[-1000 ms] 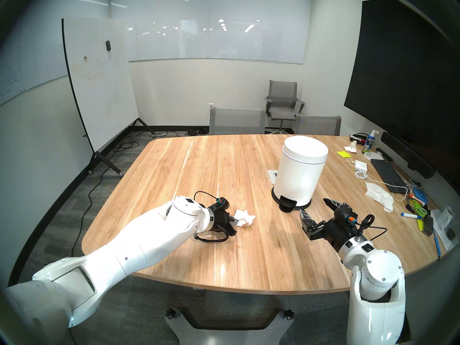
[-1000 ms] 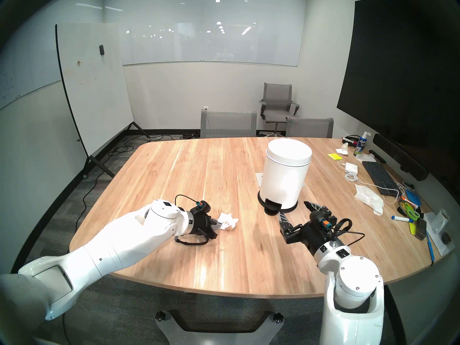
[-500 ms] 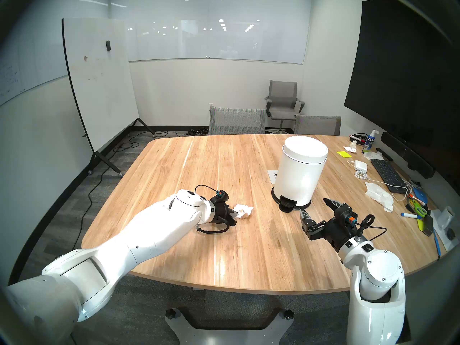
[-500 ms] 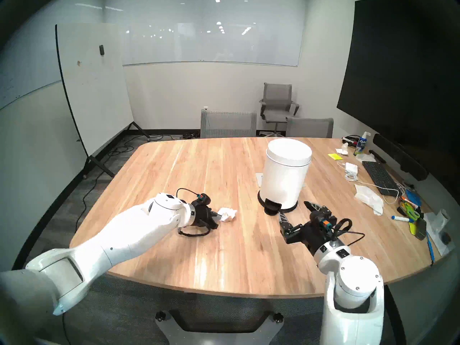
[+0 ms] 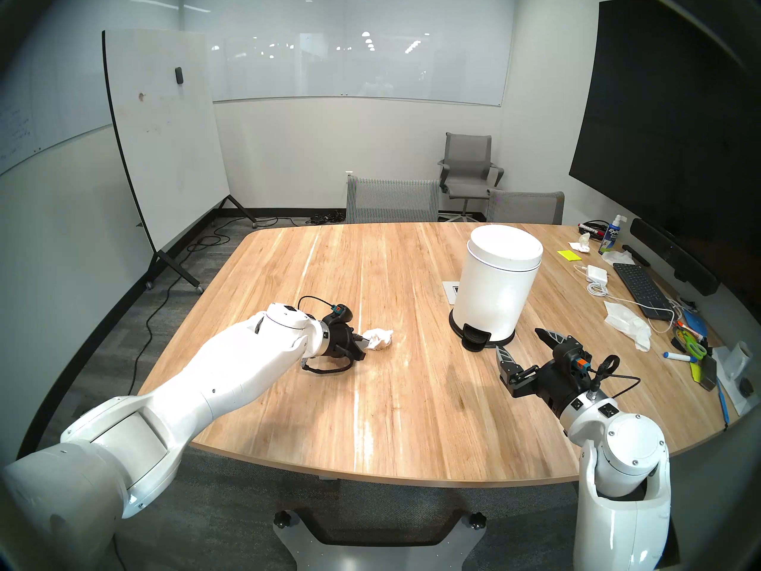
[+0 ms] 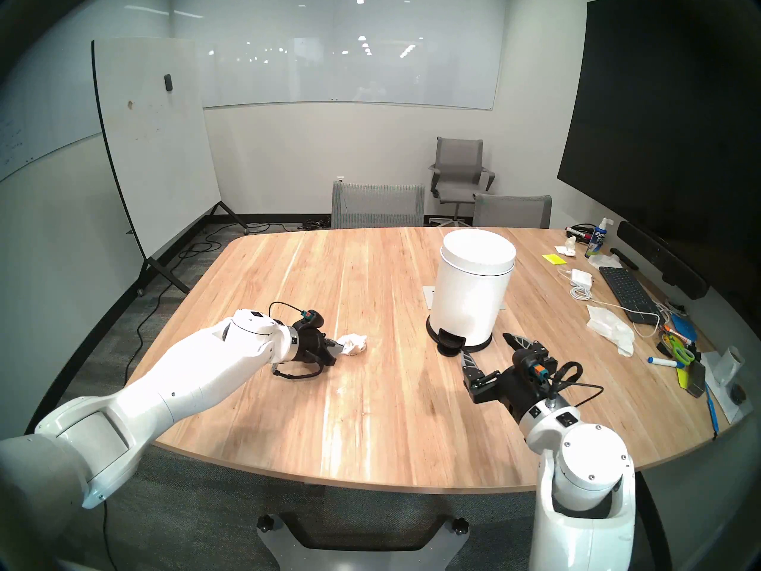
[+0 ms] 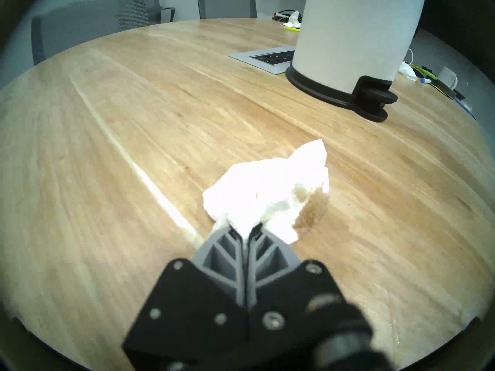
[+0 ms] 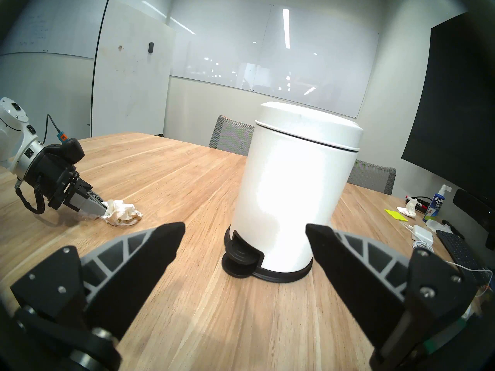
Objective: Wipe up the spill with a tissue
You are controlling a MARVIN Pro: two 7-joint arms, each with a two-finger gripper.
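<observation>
Here the left claw pinches a stained tissue on the table

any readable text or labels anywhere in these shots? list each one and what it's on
"EXPO": on the blue label of the spray bottle at the table's far right.
Smaller print under it on that label: too blurred to read.
Faint handwriting on the wall whiteboard at far left: too small to read.
Markers, keyboard and white pedal bin: no legible text.
</observation>
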